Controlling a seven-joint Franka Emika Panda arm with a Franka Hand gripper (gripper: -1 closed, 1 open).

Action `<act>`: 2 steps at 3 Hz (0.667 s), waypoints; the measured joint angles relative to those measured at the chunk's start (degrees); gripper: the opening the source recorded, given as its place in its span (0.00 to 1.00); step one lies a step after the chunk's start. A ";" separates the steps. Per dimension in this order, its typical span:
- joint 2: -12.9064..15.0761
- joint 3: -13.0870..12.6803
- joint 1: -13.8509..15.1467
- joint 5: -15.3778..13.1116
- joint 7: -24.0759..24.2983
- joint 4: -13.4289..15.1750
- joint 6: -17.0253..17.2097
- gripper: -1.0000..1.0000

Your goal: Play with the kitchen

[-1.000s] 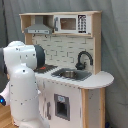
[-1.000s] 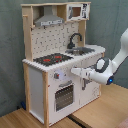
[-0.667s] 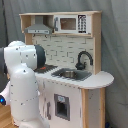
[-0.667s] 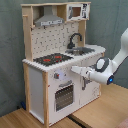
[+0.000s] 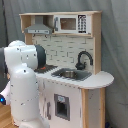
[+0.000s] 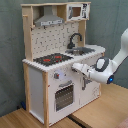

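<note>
The kitchen [image 6: 42, 85] is a white and light-wood toy. It has a grey hood [image 6: 50, 20], a black faucet [image 6: 75, 39], a sink [image 6: 83, 50], a red-ringed hob [image 6: 52, 59] and an oven door [image 6: 64, 96]. In the second exterior view my gripper [image 6: 75, 67] reaches in from the right, right at the white front panel under the counter edge and above the oven door. In the first exterior view the kitchen [image 5: 92, 100] shows its faucet [image 5: 83, 59] and sink [image 5: 71, 74]. There my white arm [image 5: 22, 85] covers the hob and hides the gripper.
A toy microwave [image 6: 75, 11] sits in the top shelf beside the hood. The kitchen stands on a wooden floor [image 6: 100, 112] before a grey curtain [image 6: 10, 50]. My arm's elbow [image 6: 106, 70] hangs to the right of the counter in the second exterior view.
In the second exterior view the gripper has turned slightly in place at the kitchen's front panel. Nothing on the kitchen has moved.
</note>
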State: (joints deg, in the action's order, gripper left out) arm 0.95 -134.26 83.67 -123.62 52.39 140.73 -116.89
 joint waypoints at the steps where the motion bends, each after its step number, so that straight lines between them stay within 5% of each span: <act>1: 0.10 0.03 0.00 -0.01 6.26 0.00 -0.14 0.00; 2: 0.17 0.06 0.00 -0.02 12.01 0.00 -0.23 0.00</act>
State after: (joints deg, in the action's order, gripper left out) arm 1.11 -134.20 83.67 -123.65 64.40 140.73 -117.13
